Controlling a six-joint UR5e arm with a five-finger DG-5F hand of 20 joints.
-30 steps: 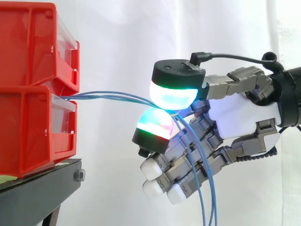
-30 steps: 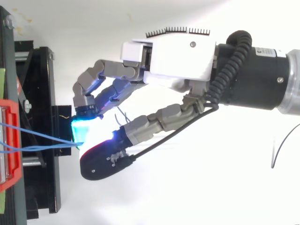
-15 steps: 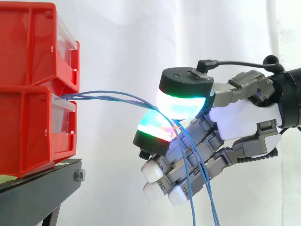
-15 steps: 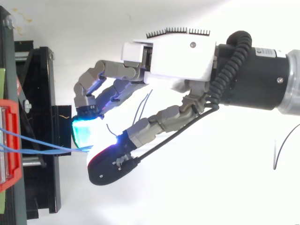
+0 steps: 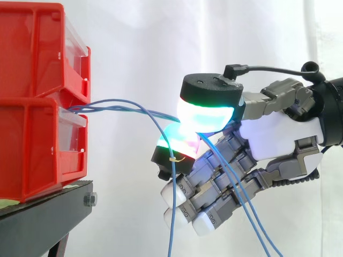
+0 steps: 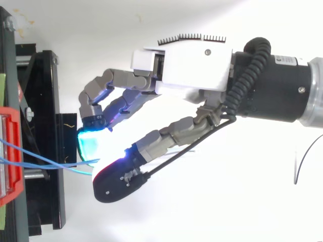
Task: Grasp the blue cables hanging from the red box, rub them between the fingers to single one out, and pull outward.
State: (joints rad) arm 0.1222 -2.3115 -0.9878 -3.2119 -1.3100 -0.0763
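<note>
Pinch on the blue cables [image 5: 110,108] beside the red bins

We saw the hand [image 5: 274,134] reaching in from the right in the side view, level with the lower red bin [image 5: 29,147]. Two of its glowing fingertips [image 5: 206,113] were closed together on the blue cables, the upper pad cyan and white, the lower one green and reddish. Its other fingers were curled beneath with white tips and held nothing we could make out.

The cables came out of the clear front of the lower bin, under the upper red bin [image 5: 32,48], and ran almost level across the gap to the pinch. One strand arched above the others, then dropped in front of the lower pad and hung straight down, with a small yellow mark on it. Two more strands trailed down and to the right past the curled fingers.

Both bins sat stacked on the black stand [image 5: 45,219], before the white curtain [image 5: 144,48]. From above, we saw the cables leaving the red bin at the left edge and meeting the cyan pad.
</note>
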